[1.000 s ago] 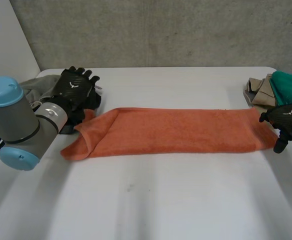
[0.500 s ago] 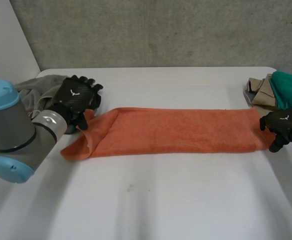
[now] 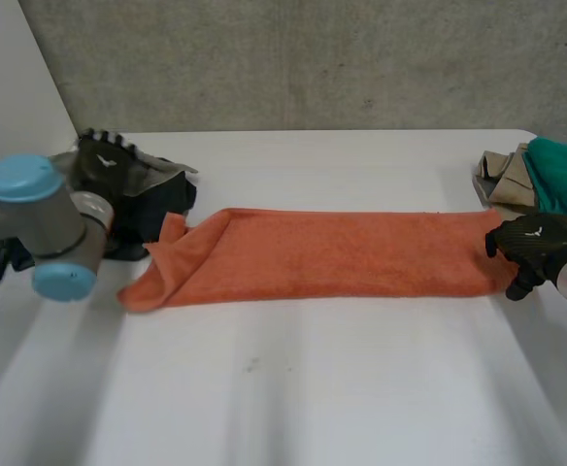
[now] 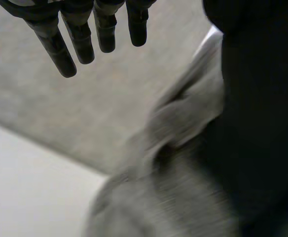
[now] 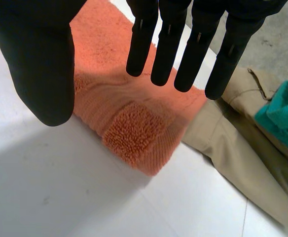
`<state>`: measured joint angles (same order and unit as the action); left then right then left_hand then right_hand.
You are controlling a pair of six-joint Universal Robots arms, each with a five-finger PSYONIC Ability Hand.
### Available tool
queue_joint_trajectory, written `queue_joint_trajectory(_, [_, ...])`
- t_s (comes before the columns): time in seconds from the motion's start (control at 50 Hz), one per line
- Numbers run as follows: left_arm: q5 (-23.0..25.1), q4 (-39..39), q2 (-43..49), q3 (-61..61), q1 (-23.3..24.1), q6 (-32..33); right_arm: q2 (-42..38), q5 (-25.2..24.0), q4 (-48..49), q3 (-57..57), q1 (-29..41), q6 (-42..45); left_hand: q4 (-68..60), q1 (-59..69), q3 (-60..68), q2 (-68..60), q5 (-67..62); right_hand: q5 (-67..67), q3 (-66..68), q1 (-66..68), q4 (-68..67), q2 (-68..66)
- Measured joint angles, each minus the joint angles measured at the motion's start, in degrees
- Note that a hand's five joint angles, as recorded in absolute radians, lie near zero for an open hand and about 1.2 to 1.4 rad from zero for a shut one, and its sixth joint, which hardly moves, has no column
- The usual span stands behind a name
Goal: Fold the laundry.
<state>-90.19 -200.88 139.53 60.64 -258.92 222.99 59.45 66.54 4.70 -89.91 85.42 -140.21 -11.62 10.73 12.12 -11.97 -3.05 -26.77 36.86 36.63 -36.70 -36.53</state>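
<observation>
Across the middle of the white tabletop (image 3: 293, 388), from 9 o'clock to 3 o'clock: the orange towel (image 3: 332, 254), flat and narrow, seemingly folded once lengthwise and so likely due an end-to-end fold next. At its 9 o'clock end, a loose corner flipped back onto the strip; probably needs smoothing before any neat fold. Over the 3 o'clock end, the right hand (image 3: 531, 243), fingers (image 5: 166, 44) straight and slightly spread, thumb well apart from them, pinching nothing. Hovers at the towel's short edge with the thumb toward the bare tabletop, presumably so placed to close on that edge and carry it toward 9 o'clock; cannot tell whether touching the cloth yet. Off the towel at 10 o'clock, the left hand (image 3: 104, 165), fingers (image 4: 85, 42) straight and fanned, empty, raised above a heap of grey cloth (image 4: 178, 173) and a dark garment (image 3: 167, 199): apparently the unfolded laundry, kept at the tabletop's 9 o'clock rim to leave the working space free. Too far from the flipped corner to help there for now. At the 3 o'clock rim, just beyond the towel's end, a beige garment (image 3: 502, 180) with a teal one (image 3: 560, 175) against it, near the right hand; worth minding, lest snagged along with the towel's edge.
</observation>
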Motion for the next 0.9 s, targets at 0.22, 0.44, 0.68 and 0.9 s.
queue_joint_trajectory(0.22, [5.4, 2.7, -3.9, 0.8, 0.3, 0.3, 0.6, -0.2, 0.0, -0.1, 0.2, 0.2, 0.0, 0.0, 0.0, 0.0, 0.0, 0.0, 0.0, 0.0, 0.0, 0.0])
queue_joint_trajectory(0.44, [5.9, 1.1, -19.8, 18.2, 5.3, -10.0, 0.8, -2.5, -1.9, 0.1, -3.1, 1.3, 0.0, 0.0, 0.0, 0.0, 0.0, 0.0, 0.0, 0.0, 0.0, 0.0])
queue_joint_trajectory(0.68, [7.3, 0.1, -25.6, 28.1, 10.4, -16.5, -4.1, -3.1, 1.3, 1.9, -4.3, 1.5, 0.0, 0.0, 0.0, 0.0, 0.0, -5.1, 5.1, 5.3, -5.2, -5.2])
queue_joint_trajectory(0.9, [4.7, -1.1, -24.0, 28.7, 12.2, -16.4, -5.5, -1.5, 4.9, 2.6, -5.4, -1.8, 0.0, 0.0, 0.0, 0.0, 0.0, -30.2, 31.1, 26.6, -31.8, -31.1])
